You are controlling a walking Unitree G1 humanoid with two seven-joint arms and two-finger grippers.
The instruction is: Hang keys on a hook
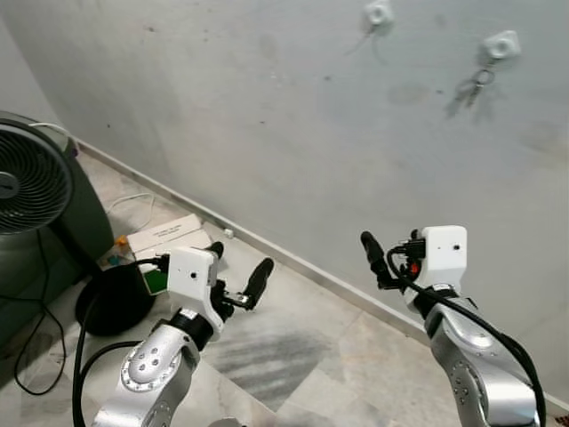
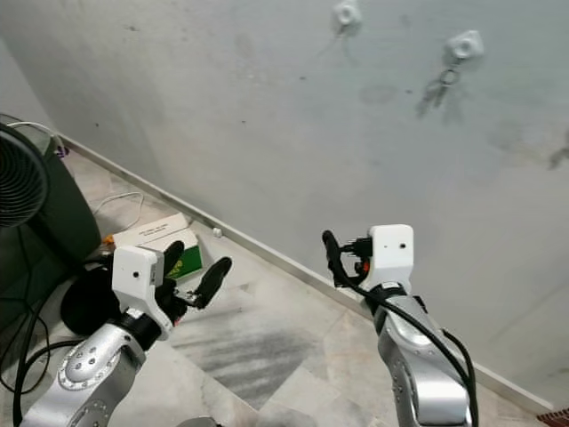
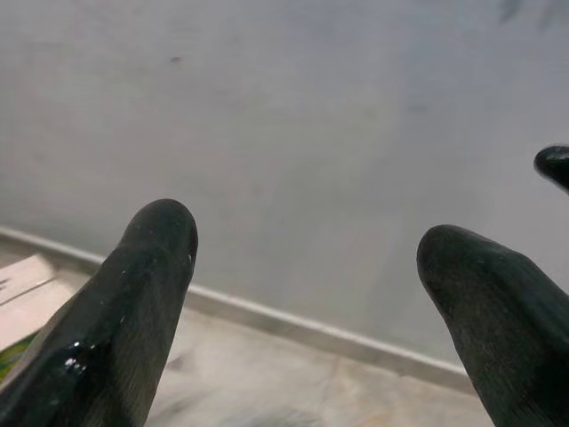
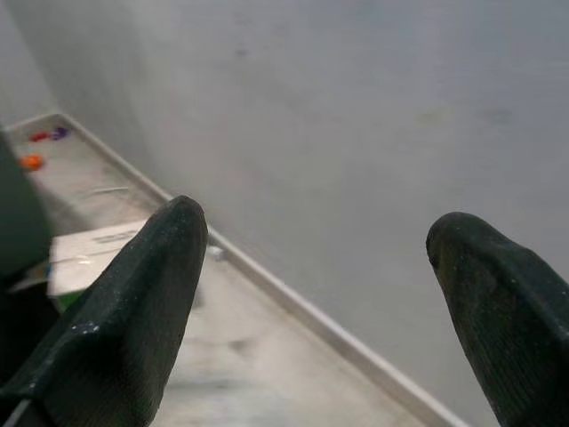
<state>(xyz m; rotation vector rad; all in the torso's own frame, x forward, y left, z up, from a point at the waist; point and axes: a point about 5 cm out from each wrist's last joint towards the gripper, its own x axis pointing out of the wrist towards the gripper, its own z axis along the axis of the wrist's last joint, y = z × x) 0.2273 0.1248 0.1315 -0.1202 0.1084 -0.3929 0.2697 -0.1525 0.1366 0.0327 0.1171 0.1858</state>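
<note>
A small bunch of keys hangs on the grey wall from a white hook at the upper right. A second white hook to its left carries nothing. Both arms are raised toward the wall, well below the hooks. My left gripper is open with nothing between its fingers. In the right wrist view my right gripper is open too, and it holds nothing. One of its black fingers points up in front of the wall.
A black fan and a dark green sofa stand at the left. A white box, a black round object and cables lie on the tiled floor near the skirting.
</note>
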